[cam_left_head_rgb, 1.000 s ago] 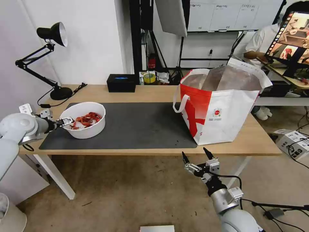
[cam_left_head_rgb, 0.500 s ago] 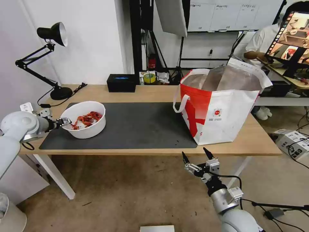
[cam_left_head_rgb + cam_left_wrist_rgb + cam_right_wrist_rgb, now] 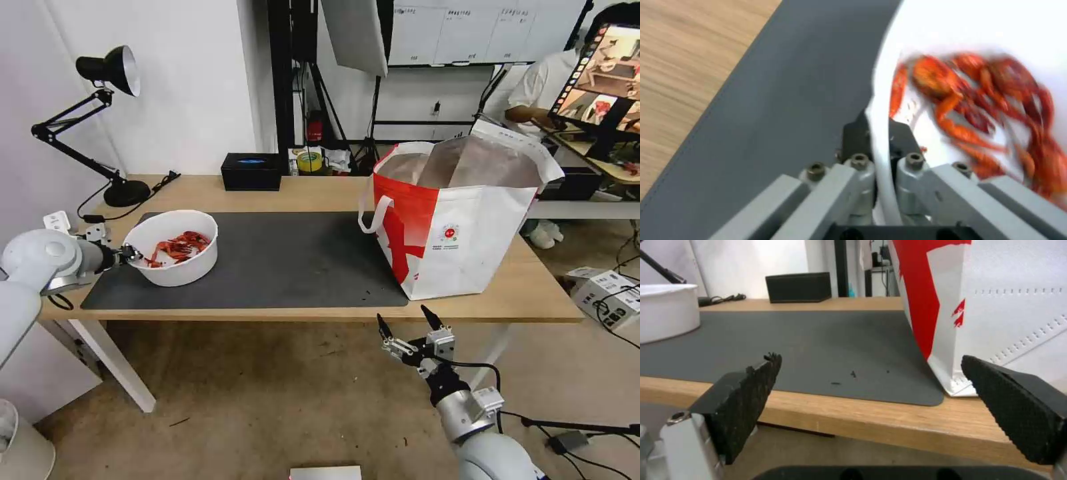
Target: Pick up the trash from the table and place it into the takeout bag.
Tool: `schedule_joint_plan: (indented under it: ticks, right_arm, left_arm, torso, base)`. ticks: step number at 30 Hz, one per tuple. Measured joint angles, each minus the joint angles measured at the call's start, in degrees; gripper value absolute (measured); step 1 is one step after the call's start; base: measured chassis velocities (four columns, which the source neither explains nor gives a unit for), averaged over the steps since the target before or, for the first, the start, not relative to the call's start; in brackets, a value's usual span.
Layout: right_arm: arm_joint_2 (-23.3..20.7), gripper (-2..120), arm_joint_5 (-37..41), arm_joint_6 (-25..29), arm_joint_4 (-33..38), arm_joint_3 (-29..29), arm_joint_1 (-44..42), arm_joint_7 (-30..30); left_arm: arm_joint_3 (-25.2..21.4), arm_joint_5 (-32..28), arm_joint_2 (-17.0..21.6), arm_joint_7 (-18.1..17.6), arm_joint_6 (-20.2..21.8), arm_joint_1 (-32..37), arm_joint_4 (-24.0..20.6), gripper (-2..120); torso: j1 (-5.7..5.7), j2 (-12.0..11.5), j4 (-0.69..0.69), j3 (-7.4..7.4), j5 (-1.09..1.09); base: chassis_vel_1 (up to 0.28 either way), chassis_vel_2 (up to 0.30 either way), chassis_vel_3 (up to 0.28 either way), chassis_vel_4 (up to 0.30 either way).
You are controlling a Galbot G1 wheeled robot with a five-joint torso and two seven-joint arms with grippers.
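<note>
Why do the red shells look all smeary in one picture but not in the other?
In the left wrist view the red shells sit very close and smear into streaks beside the left claw, which grips the white bowl rim. In the head view the shells are farther off and look crisp.

Lab or studio: light stands (image 3: 320, 100), whiteboard (image 3: 467, 30), monitor (image 3: 610, 70)

My bowl of shells (image 3: 175, 248) sits on the mat's (image 3: 280, 260) left end; takeout bag (image 3: 460, 220) stands at the table's (image 3: 320, 190) right end.
</note>
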Motion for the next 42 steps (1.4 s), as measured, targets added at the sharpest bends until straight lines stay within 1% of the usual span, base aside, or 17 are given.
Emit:
schedule_joint_plan:
  ticks: [6,12,16,17,19,23,25,26,28,30,33,34,36,37,40,41,42]
  right_arm:
    - [0.0,100,0.0,0.0,0.0,0.0,0.0,0.0]
    - [0.0,100,0.0,0.0,0.0,0.0,0.0,0.0]
    - [0.0,100,0.0,0.0,0.0,0.0,0.0,0.0]
    - [0.0,100,0.0,0.0,0.0,0.0,0.0,0.0]
    - [0.0,100,0.0,0.0,0.0,0.0,0.0,0.0]
    - [0.0,100,0.0,0.0,0.0,0.0,0.0,0.0]
    - [0.0,100,0.0,0.0,0.0,0.0,0.0,0.0]
    - [0.0,100,0.0,0.0,0.0,0.0,0.0,0.0]
    - [0.0,100,0.0,0.0,0.0,0.0,0.0,0.0]
    - [0.0,100,0.0,0.0,0.0,0.0,0.0,0.0]
    - [0.0,100,0.0,0.0,0.0,0.0,0.0,0.0]
    - [0.0,100,0.0,0.0,0.0,0.0,0.0,0.0]
    - [0.0,100,0.0,0.0,0.0,0.0,0.0,0.0]
    - [0.0,100,0.0,0.0,0.0,0.0,0.0,0.0]
    - [0.0,100,0.0,0.0,0.0,0.0,0.0,0.0]
    - [0.0,100,0.0,0.0,0.0,0.0,0.0,0.0]
    - [0.0,100,0.0,0.0,0.0,0.0,0.0,0.0]
  left_arm:
    - [-0.7,-1.3,0.0,-0.1,-1.5,-0.9,-3.3,0]
    - [1.8,-2.6,-1.0,-1.0,-2.2,-5.7,-6.5,0]
    - [6.8,-4.2,-3.5,-3.1,-2.6,-13.9,-9.2,0]
    - [6.8,-4.2,-3.5,-3.1,-2.6,-13.9,-9.2,0]
    - [10.0,-5.0,-5.2,-3.9,-3.2,-18.6,-10.4,0]
    - [12.1,-5.6,-6.5,-4.5,-3.7,-21.5,-11.1,0]
    - [15.3,-6.5,-8.2,-5.2,-4.5,-25.4,-11.6,0]
    - [15.3,-6.5,-8.2,-5.2,-4.5,-25.4,-11.6,0]
    - [17.9,-7.1,-10.0,-5.5,-5.0,-28.9,-11.7,0]
    - [18.7,-7.3,-10.9,-5.6,-5.1,-30.2,-11.5,0]
    - [20.9,-7.6,-15.0,-7.7,-5.2,-34.2,-10.5,0]
    - [20.9,-7.6,-15.0,-7.7,-5.2,-34.2,-10.5,0]
    - [21.9,-7.7,-17.6,-8.4,-5.2,-36.0,-9.7,0]
    - [21.9,-7.7,-17.6,-8.4,-5.2,-36.0,-9.7,0]
    - [23.6,-7.7,-21.8,-9.7,-5.2,-38.7,-7.7,0]
    - [23.6,-7.7,-21.8,-9.7,-5.2,-38.7,-7.7,0]
    - [24.0,-7.7,-23.1,-10.0,-5.2,-39.4,-7.1,0]
  torso:
    - [0.0,0.0,0.0,0.0,0.01]
    - [0.0,0.0,0.01,0.0,0.01]
    - [0.0,0.0,-0.01,0.0,0.03]
    - [0.0,0.0,-0.01,0.0,0.03]
    - [0.0,0.0,-0.01,0.0,0.03]
    - [0.0,0.0,-0.01,0.0,0.03]
    - [0.0,0.0,0.0,0.0,0.03]
    - [0.0,0.0,0.0,0.0,0.03]
    - [0.0,0.0,0.0,0.0,0.02]
    - [0.0,0.0,0.0,0.0,0.03]
    - [0.0,0.0,0.0,0.0,0.03]
    - [0.0,0.0,0.0,0.0,0.03]
    - [0.0,0.0,-0.01,0.0,0.02]
    - [0.0,0.0,-0.01,0.0,0.02]
    - [0.0,0.0,0.01,0.0,0.02]
    - [0.0,0.0,0.01,0.0,0.02]
    - [0.0,0.0,0.0,0.0,0.02]
  base:
    - [0.0,0.0,0.0,0.0]
    - [0.0,0.0,0.0,0.0]
    - [0.0,0.0,0.0,0.0]
    - [0.0,0.0,0.0,0.0]
    - [0.0,0.0,0.0,0.0]
    - [0.0,0.0,0.0,0.0]
    - [0.0,0.0,0.0,0.0]
    - [0.0,0.0,0.0,0.0]
    - [0.0,0.0,0.0,0.0]
    - [0.0,0.0,0.0,0.0]
    - [0.0,0.0,0.0,0.0]
    - [0.0,0.0,0.0,0.0]
    - [0.0,0.0,0.0,0.0]
    - [0.0,0.0,0.0,0.0]
    - [0.0,0.0,0.0,0.0]
    - [0.0,0.0,0.0,0.0]
    - [0.0,0.0,0.0,0.0]
